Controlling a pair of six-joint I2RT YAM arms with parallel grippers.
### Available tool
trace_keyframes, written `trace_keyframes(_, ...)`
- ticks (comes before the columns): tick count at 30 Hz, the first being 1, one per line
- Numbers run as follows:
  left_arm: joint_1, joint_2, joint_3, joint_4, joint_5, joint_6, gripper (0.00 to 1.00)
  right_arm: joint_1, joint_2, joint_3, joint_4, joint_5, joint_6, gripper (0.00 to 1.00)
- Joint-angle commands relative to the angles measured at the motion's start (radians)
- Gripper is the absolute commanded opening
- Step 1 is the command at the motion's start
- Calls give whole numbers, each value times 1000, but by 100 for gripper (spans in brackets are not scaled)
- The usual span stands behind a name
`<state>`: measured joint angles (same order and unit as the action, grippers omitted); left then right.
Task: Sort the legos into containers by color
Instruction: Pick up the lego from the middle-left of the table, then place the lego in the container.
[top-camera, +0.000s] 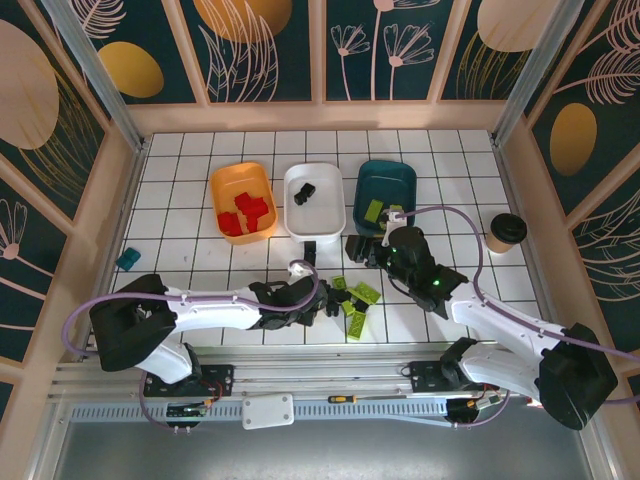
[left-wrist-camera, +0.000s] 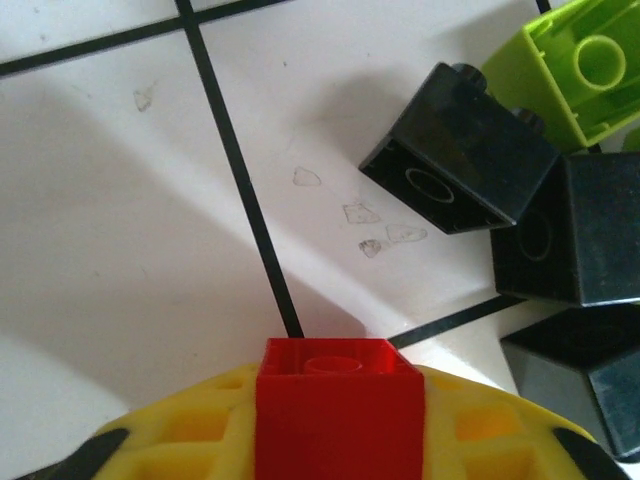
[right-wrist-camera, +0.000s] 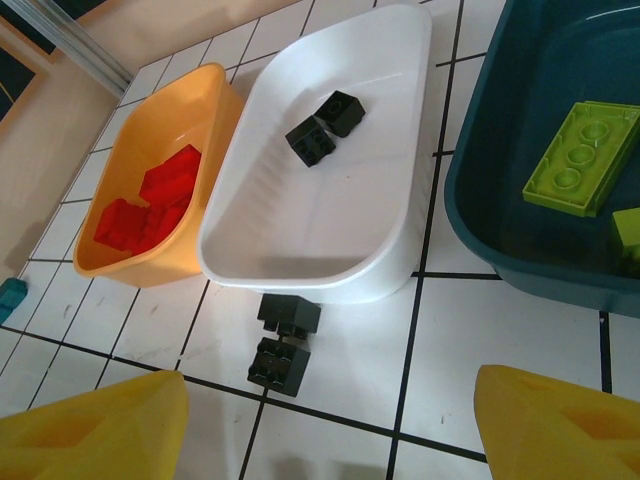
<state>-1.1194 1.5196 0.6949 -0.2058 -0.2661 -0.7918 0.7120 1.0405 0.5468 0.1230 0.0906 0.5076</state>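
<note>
While the left gripper (top-camera: 318, 303) sits low over the white tiled table (top-camera: 200, 260), near the loose pile, its yellow fingers (left-wrist-camera: 190, 435) are closed on a small red plastic brick (left-wrist-camera: 338, 420). The brick stands with its hollow underside showing between the pads, just above the tile.

Loose pile, left wrist view: three black plastic bricks (left-wrist-camera: 460, 150) lie tumbled together to the right of the held brick, one on its side with the hollow underside showing. One lime green brick (left-wrist-camera: 580, 60) touches the farthest of them. From above, several lime green pieces (top-camera: 352, 300) lie between the two arms.

Right gripper (right-wrist-camera: 330, 430): jaws wide apart, nothing between them. It hangs over the table just in front of the white tray and the dark teal tray.

Trays, in a row at the far side:
- orange shallow plastic tray (right-wrist-camera: 170, 110), left: a heap of red bricks (right-wrist-camera: 145, 205).
- white shallow plastic tray (right-wrist-camera: 320, 220), middle: two black bricks (right-wrist-camera: 325, 125) near its far end.
- dark teal shallow plastic tray (right-wrist-camera: 520, 120), right: a flat lime green plate (right-wrist-camera: 580, 160) with three round underside tubes showing, and a second lime piece at the frame edge (mostly cut off).

Two more black bricks (right-wrist-camera: 283, 345) sit on the table, just beside the white tray's near wall.

Others: small teal block (top-camera: 128, 260) at the left edge; black-lidded paper cup (top-camera: 505, 232) at the right.
</note>
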Motion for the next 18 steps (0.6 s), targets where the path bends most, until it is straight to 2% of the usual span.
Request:
trace_keyframes(1, 1, -31, 12, -29, -70, 6, 16, -8, -22, -8, 4, 37, 12, 75)
trace_keyframes(5, 83, -116, 52, -99, -153, 64, 13, -8, -20, -5, 10, 36, 13, 75)
trace_keyframes(9, 294, -250, 65, -72, -183, 132, 13, -8, -14, -5, 16, 37, 13, 75)
trace_keyframes(11, 401, -278, 94, -41, -189, 155, 17, -8, -9, -7, 20, 38, 15, 76)
trace_keyframes(13, 510, -253, 139, -6, -178, 171, 19, -8, -1, -5, 22, 36, 18, 75)
trace_keyframes(18, 723, -82, 246, 53, -149, 187, 13, -8, -2, -8, 16, 35, 21, 76)
